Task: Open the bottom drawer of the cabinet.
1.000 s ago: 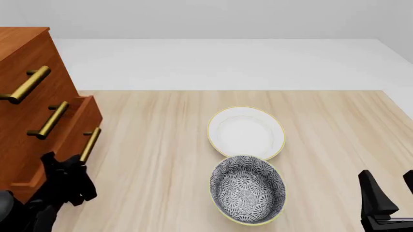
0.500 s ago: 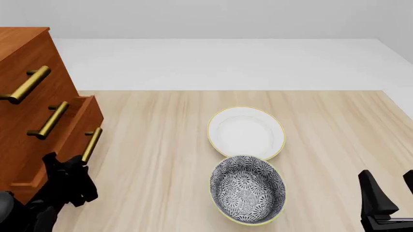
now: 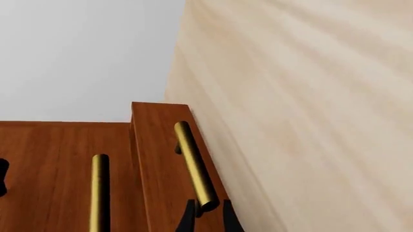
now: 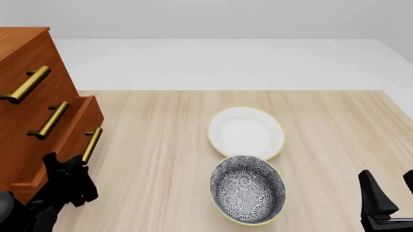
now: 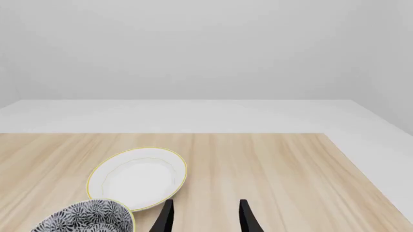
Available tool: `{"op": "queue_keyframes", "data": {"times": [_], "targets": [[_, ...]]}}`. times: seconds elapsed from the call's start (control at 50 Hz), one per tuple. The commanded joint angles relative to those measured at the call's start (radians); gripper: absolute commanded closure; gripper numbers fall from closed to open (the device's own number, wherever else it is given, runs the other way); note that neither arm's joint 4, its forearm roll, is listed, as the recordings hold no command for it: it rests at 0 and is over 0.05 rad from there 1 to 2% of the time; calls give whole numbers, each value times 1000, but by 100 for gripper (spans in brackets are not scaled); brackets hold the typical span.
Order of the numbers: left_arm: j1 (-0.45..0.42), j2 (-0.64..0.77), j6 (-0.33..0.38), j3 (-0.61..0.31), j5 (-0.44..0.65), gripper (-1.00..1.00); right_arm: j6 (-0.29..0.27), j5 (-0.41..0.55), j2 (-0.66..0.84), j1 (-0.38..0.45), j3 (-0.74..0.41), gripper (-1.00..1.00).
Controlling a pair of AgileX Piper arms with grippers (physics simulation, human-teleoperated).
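The cabinet point(image 4: 26, 72) stands at the table's left edge, and its bottom drawer point(image 4: 81, 121) sticks out a little past the two drawers above. In the left wrist view the drawer front point(image 3: 152, 159) carries the brass bar handle point(image 3: 193, 164). My left gripper point(image 3: 208, 215) is shut on the near end of that handle, one finger pressed to each side. The front view has the left gripper point(image 4: 72, 163) low beside the handle point(image 4: 92, 143). My right gripper point(image 4: 389, 186) hangs open at the near right with nothing in it, and the right wrist view shows the right gripper point(image 5: 205, 217) over bare table.
A white plate point(image 4: 246, 132) lies mid-table with a patterned grey bowl point(image 4: 248, 188) just in front of it. The middle drawer's handle point(image 3: 98, 193) runs alongside the gripped one. The table's far edge meets a white floor.
The left gripper has crept very slightly to the right with the handle, and the bottom drawer is out a touch more. The right arm is still.
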Motion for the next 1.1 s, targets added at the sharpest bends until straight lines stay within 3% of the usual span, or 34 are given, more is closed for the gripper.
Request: {"op": "queue_keyframes", "data": {"times": [0.02,0.32,0.34,0.56,0.7,0.98,1.1], "targets": [[-35,-20,2,17,-27,100,0,0,0,0,0,-100],[-53,-40,-18,11,10,100,0,0,0,0,0,-100],[-55,-43,-18,12,13,-100,0,0,0,0,0,-100],[-71,-130,-18,30,80,-100,0,0,0,0,0,-100],[-77,-265,-21,48,176,-100,0,0,0,0,0,-100],[-73,-672,-47,73,509,-100,0,0,0,0,0,-100],[-70,-871,-128,39,711,-100,0,0,0,0,0,-100]]}}
